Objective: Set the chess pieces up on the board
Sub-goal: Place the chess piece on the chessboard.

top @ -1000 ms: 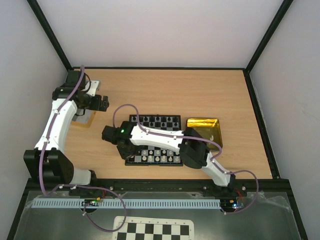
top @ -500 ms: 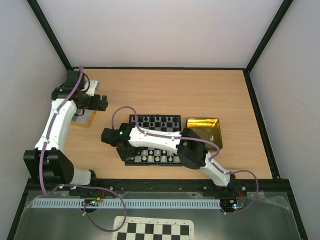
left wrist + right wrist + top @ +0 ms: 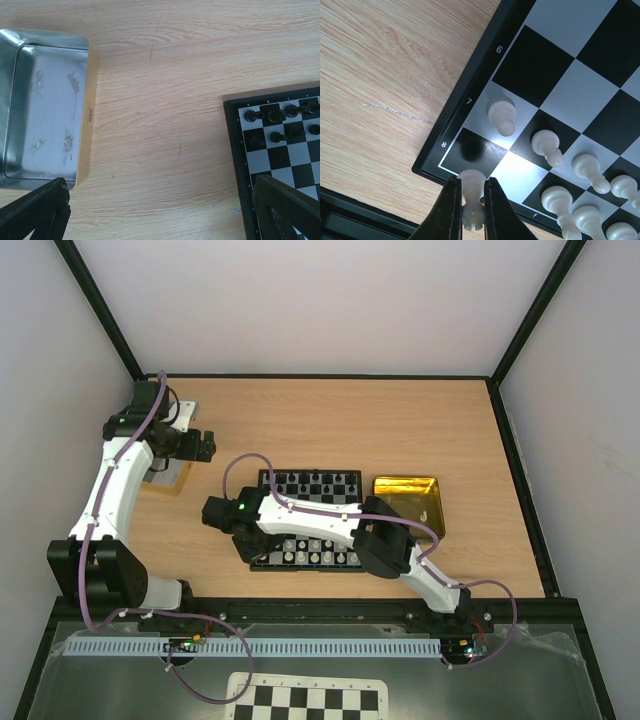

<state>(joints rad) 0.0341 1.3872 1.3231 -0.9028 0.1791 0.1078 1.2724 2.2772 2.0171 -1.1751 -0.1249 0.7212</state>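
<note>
The board [image 3: 262,480] lies mid-table, with black chessmen on its far rows and white chess pieces [image 3: 305,554] on its near rows. My right gripper [image 3: 250,543] hangs over the board's near left corner [image 3: 427,167] and is shut on a white rook [image 3: 471,185], held just above the empty corner square. White pawns [image 3: 501,115] stand on the squares beside it. My left gripper [image 3: 208,446] is open and empty over bare table left of the board [image 3: 235,150]; only its finger tips [image 3: 35,212] show in the left wrist view.
A silver tin tray [image 3: 42,105] lies at the far left, under the left arm [image 3: 115,480]. A gold tin tray [image 3: 382,488] sits right of the board with a small white piece in it. A checker sheet [image 3: 310,702] lies below the table's near edge.
My right gripper has barely moved over the board's near left corner. The left arm has barely moved.
</note>
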